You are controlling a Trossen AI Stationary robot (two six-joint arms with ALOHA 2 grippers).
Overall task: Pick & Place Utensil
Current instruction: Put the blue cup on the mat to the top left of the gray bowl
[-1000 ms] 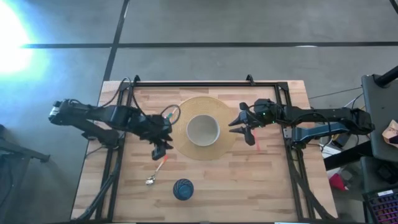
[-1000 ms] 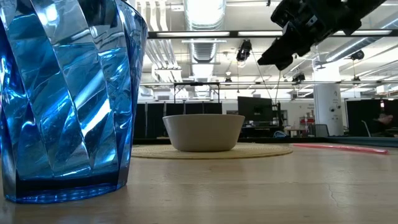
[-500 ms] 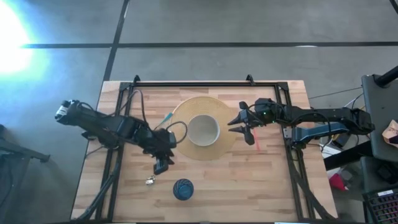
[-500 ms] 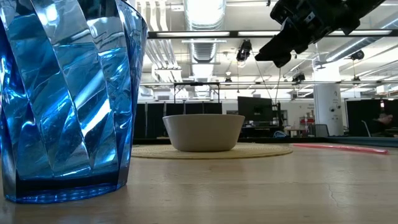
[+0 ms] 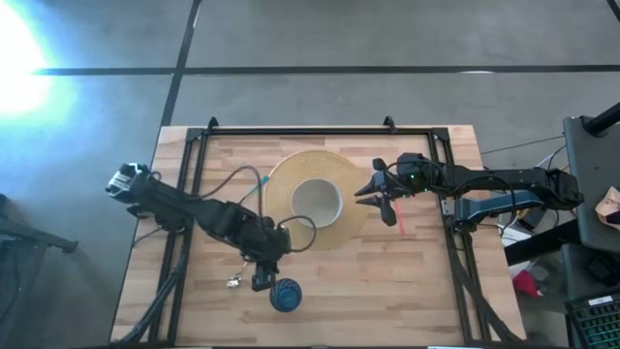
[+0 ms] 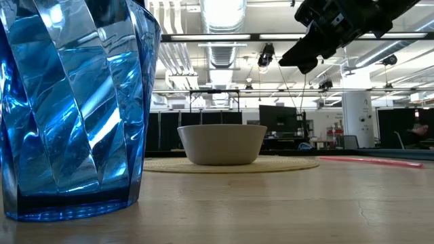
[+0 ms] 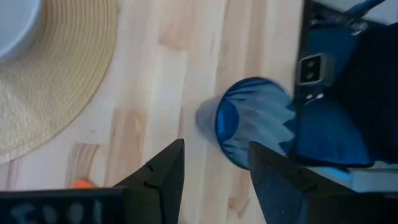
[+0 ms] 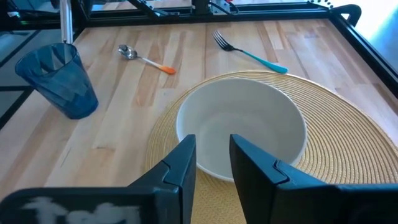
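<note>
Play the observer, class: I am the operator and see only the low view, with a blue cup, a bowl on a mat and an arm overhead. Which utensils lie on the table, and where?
Observer: A spoon with an orange handle lies on bare wood near the blue cup; a teal-handled fork lies at the edge of the mat.
Operator: Is either one held?
Observer: No. The left pincer is open and empty, right beside the cup.
Operator: And the arm at my top right?
Observer: That is the right pincer, open, hovering at the mat's edge next to the bowl.
</note>
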